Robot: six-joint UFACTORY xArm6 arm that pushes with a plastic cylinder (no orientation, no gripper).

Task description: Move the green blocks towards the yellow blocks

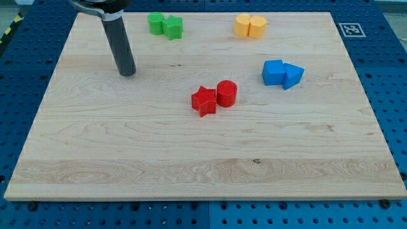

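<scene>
At view's top, two green blocks (165, 25) touching, one round, one star-like

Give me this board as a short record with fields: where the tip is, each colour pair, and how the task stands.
tip: my tip on the board, below-left of the green pair, apart from it
green blocks: two, touching, near the view's top
yellow blocks: two, touching, to the view's right of green
blue blocks: two, touching, right side
red blocks: star and cylinder, touching, centre
board: wooden
task: green and yellow pairs not yet together
</scene>
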